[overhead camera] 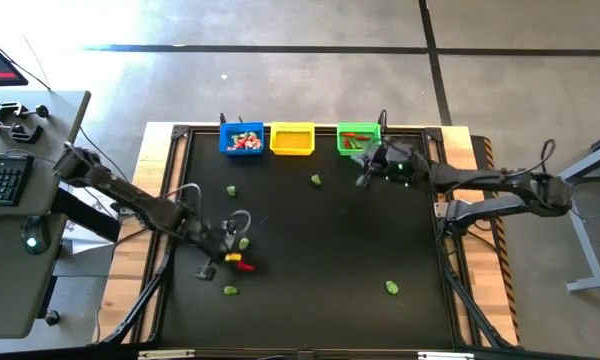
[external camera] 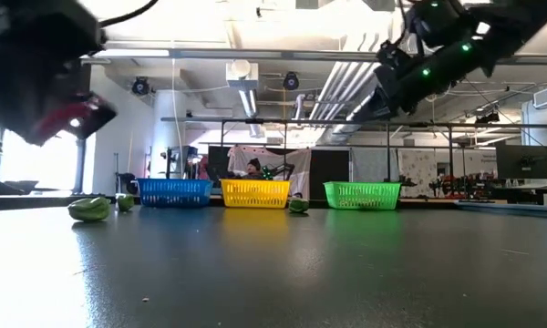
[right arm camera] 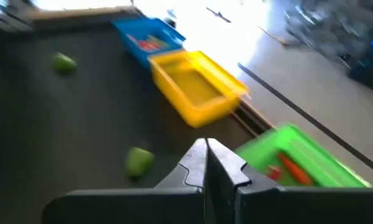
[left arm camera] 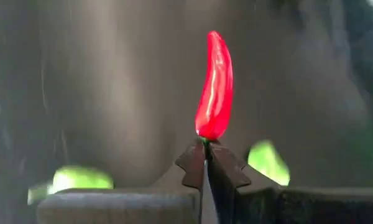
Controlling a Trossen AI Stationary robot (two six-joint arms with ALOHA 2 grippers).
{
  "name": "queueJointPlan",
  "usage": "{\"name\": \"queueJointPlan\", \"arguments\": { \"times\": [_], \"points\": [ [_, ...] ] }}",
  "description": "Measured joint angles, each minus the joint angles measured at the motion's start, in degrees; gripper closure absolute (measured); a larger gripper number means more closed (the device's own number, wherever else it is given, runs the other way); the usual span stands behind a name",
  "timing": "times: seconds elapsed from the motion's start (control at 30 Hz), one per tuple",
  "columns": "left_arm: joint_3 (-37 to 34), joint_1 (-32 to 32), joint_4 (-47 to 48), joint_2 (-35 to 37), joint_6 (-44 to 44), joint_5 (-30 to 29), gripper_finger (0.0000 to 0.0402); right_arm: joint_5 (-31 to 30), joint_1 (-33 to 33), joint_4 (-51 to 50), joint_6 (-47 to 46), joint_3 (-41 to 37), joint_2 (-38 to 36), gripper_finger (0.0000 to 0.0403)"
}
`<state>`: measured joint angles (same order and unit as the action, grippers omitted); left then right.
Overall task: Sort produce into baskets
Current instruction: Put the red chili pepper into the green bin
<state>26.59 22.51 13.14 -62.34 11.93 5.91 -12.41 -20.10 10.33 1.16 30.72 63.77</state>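
My left gripper (left arm camera: 205, 163) pinches the red pepper (left arm camera: 214, 87) by its stem, lower left of the overhead frame. My right gripper (right arm camera: 206, 163) hovers closed by the green basket (overhead camera: 357, 137), upper right.

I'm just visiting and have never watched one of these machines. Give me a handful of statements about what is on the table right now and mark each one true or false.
1. The left gripper is shut on a red chili pepper, pinching it by one end. True.
2. The yellow basket is heaped with red pieces. False: it looks empty; the red pieces lie in the blue basket.
3. The three baskets stand in a row along the table's far edge: blue, yellow, then the green basket. True.
4. The right gripper carries a green piece. False: its fingers are shut with nothing between them, near the green basket.
5. All the produce is already sorted. False: green pieces such as one lie loose on the table.
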Motion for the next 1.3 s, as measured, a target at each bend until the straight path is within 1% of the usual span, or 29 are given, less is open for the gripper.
{"name": "queueJointPlan", "arguments": {
  "times": [0.13, 0.2, 0.3, 0.4, 0.47, 0.53, 0.63, 0.73, 0.83, 0.93, 1.1, 1.3],
  "points": [
    [-4.6, -6.2, -16.3, 0.9, 0.0, 5.5, 0.0401, 2.4, 4.5, 14.8, -2.9, -7.6, 0.0, 0.0403],
    [-5.9, -9.4, -24.3, 0.3, -0.2, 6.7, 0.0401, 3.4, 6.4, 22.0, -4.7, -10.7, 0.0, 0.0403],
    [-6.6, -14.2, -35.4, -1.6, -2.6, 7.3, 0.0401, 5.9, 8.8, 29.1, -6.3, -13.6, 0.3, 0.0403],
    [-6.6, -19.1, -48.3, -5.0, -8.1, 7.7, 0.0401, 6.4, 10.8, 33.7, -6.3, -14.4, 1.6, 0.0399],
    [-6.3, -22.8, -56.5, -8.3, -10.6, 9.3, 0.0401, 6.5, 11.8, 36.3, -6.2, -14.3, 3.1, 0.0390],
    [-4.8, -26.3, -62.6, -12.3, -10.5, 10.7, 0.0401, 6.5, 12.4, 38.5, -7.2, -13.3, 5.0, 0.0373],
    [-0.6, -30.2, -69.7, -18.9, -7.2, 11.8, 0.0401, 6.4, 13.2, 40.8, -8.5, -10.7, 8.2, 0.0334],
    [4.1, -31.8, -74.4, -24.5, -6.2, 13.0, 0.0401, 6.4, 14.0, 43.3, -8.7, -7.8, 11.5, 0.0286],
    [8.7, -33.0, -74.9, -28.1, -6.5, 15.5, 0.0401, 6.4, 14.7, 46.8, -8.5, -4.9, 14.1, 0.0240],
    [11.9, -34.5, -75.4, -31.0, -5.3, 15.7, 0.0401, 6.5, 15.3, 50.5, -6.6, -2.6, 16.3, 0.0210],
    [15.6, -37.1, -77.4, -33.6, -1.2, 15.5, 0.0401, 7.0, 16.4, 54.9, -2.7, -0.2, 18.7, 0.0199],
    [17.2, -38.3, -78.9, -34.7, 1.3, 15.6, 0.0401, 7.0, 16.9, 55.5, -2.2, 0.5, 18.9, 0.0199]
  ]
}}
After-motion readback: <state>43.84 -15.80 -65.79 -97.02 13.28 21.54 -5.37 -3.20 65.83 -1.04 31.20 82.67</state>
